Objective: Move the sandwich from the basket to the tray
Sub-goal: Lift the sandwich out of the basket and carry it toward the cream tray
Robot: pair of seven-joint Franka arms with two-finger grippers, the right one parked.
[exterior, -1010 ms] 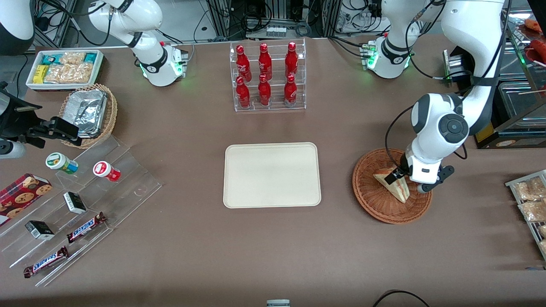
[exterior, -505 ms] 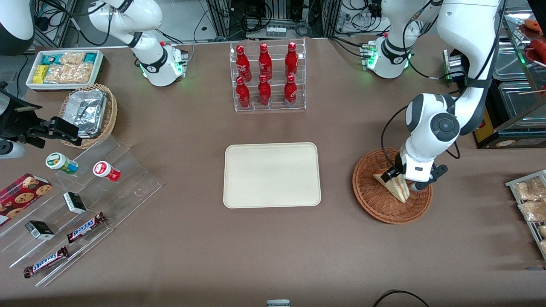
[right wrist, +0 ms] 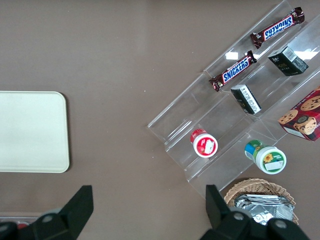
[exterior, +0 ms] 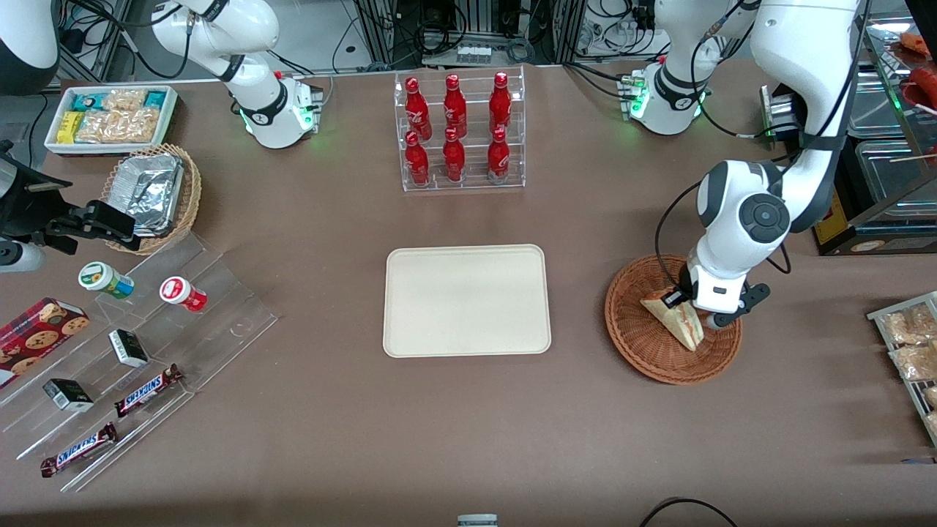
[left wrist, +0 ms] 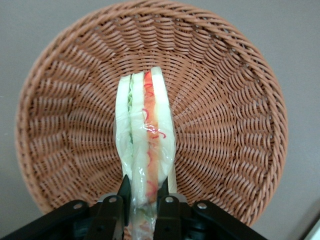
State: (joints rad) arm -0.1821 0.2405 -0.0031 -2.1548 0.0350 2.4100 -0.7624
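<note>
Left wrist view showed the gripper (left wrist: 144, 192) with its jaws shut tight on one end of the sandwich (left wrist: 145, 135). The sandwich's long side pointed straight away, over the basket (left wrist: 230, 125). The tray (exterior: 467, 300) sat well apart, in the middle of the desk.

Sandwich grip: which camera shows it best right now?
The left wrist view: the gripper is shut on the sandwich, filling edge up, over the basket. The front view shows the sandwich partly hidden by the arm; the right wrist view misses it.
</note>
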